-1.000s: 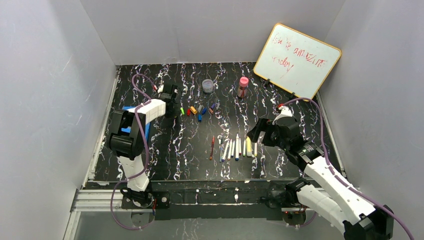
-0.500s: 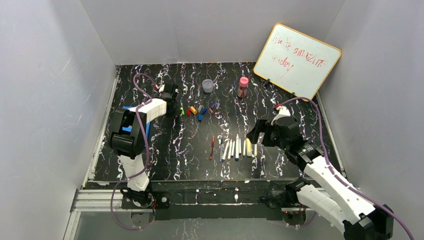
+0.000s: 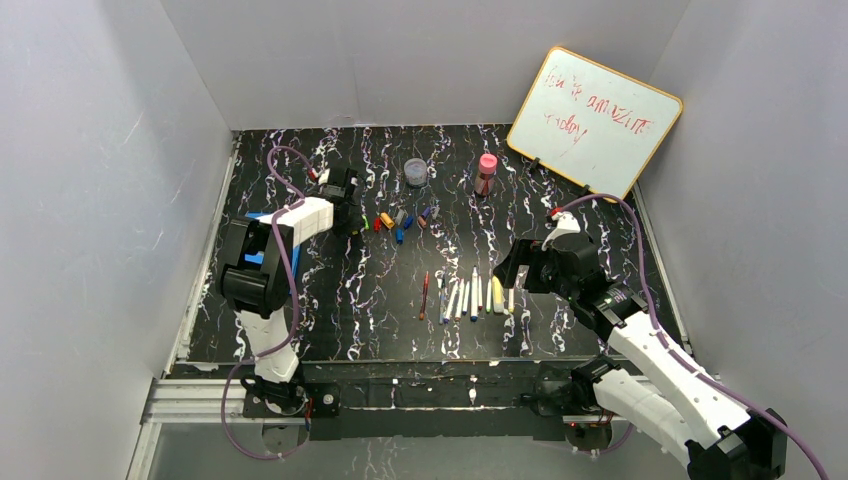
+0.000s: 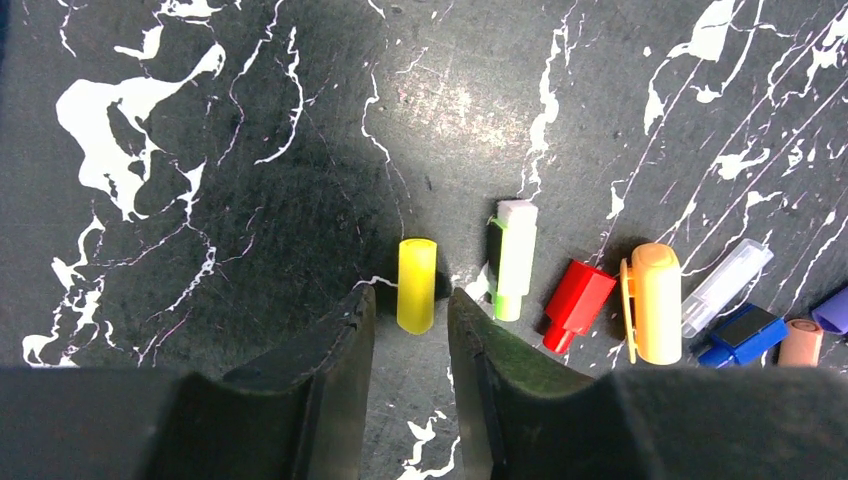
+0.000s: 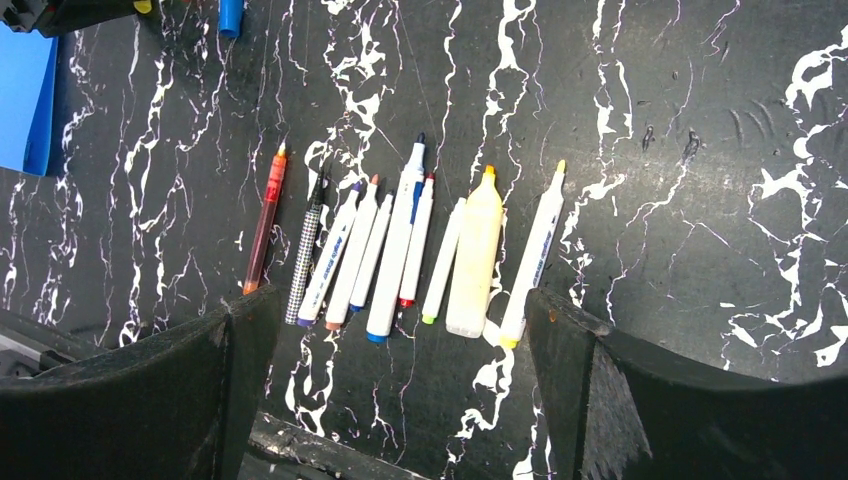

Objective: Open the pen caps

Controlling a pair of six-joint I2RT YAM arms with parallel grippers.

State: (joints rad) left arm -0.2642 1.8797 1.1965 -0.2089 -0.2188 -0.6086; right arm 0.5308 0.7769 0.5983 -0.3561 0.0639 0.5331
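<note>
Several loose pen caps (image 3: 398,222) lie in a cluster at mid-table. In the left wrist view I see a yellow cap (image 4: 416,285), a green-and-white cap (image 4: 514,258), a red cap (image 4: 577,297), an orange cap (image 4: 652,300) and a blue cap (image 4: 742,333). My left gripper (image 4: 408,300) is low over the table, jaws slightly open. The yellow cap's near end lies between the tips, touching neither. The pens (image 5: 400,250) lie uncapped in a row. My right gripper (image 5: 392,305) hovers above them, wide open and empty; it also shows in the top view (image 3: 512,265).
A round clear jar (image 3: 415,172) and a pink-capped bottle (image 3: 486,174) stand at the back. A whiteboard (image 3: 595,120) leans at the back right. A blue sheet (image 5: 25,100) lies by the left arm. Grey walls enclose the table on three sides.
My left gripper has edged slightly toward the cap cluster. My right arm has barely shifted.
</note>
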